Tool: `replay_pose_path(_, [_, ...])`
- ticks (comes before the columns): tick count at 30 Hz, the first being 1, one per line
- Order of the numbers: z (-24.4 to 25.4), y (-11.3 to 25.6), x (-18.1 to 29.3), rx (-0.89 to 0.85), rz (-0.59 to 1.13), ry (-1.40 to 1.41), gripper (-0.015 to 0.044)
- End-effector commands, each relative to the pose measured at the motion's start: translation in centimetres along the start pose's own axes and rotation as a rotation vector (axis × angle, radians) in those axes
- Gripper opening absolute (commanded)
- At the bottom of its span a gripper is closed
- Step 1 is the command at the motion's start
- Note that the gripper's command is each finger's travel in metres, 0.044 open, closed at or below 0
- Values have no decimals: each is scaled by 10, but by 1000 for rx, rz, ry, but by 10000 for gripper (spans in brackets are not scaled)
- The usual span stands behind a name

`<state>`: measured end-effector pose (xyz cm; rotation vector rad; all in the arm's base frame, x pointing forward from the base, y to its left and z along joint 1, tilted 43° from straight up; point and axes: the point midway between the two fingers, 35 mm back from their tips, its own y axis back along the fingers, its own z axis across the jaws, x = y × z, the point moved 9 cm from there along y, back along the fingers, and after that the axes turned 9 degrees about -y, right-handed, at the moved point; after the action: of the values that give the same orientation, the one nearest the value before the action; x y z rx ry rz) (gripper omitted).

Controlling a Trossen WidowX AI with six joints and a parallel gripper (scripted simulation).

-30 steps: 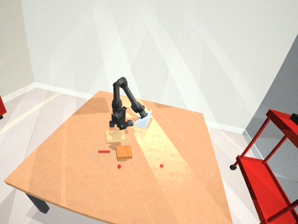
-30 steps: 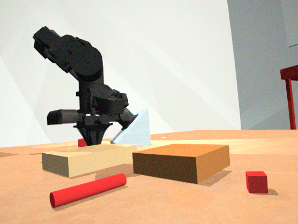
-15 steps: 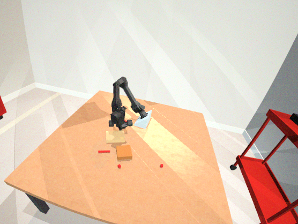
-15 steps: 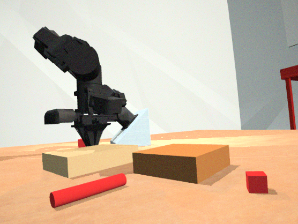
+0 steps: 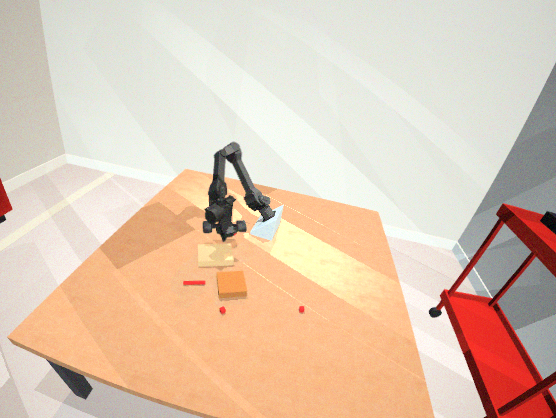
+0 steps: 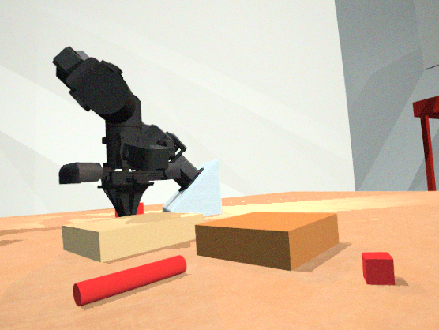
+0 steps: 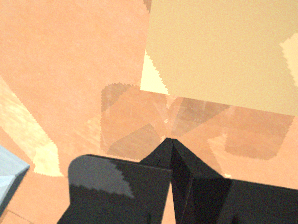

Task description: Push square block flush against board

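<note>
While the pale board (image 5: 215, 255) (image 6: 130, 237) (image 7: 225, 55) lies just beyond and left of the orange block (image 5: 231, 284) (image 6: 257, 241), barely apart, the gripper (image 5: 225, 237) (image 6: 127, 213) (image 7: 170, 143) hovers beyond, closed on nothing; an off-centre shove could spin the board, spoiling alignment!

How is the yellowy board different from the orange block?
The board is pale yellow, but the block is orange. The board is oblong, while the block's top looks nearly square. The board is nearer the gripper than the block is. Both lie flat on the table.
</note>
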<state>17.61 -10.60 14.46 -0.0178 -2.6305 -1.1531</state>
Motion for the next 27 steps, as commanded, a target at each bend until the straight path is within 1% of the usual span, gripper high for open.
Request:
replay_pose_path(1, [1,-1,7,-7,0,7,0])
replay_pose_path(8, [1,-1,16,-6,1,7,0])
replay_pose_path(9, [-1,2,12,0,1,1,0])
replay_pose_path(10, [-1,8,11,-3,0,1,0])
replay_pose_path(13, [-1,45,11,-9,-1,6,0])
replay_pose_path(15, [-2,54,12,-8,0,7,0])
replay_pose_path(21, [-3,49,9,-12,-8,-13,0])
replay_pose_path(27, [-20,55,-6,-13,-7,-213,0])
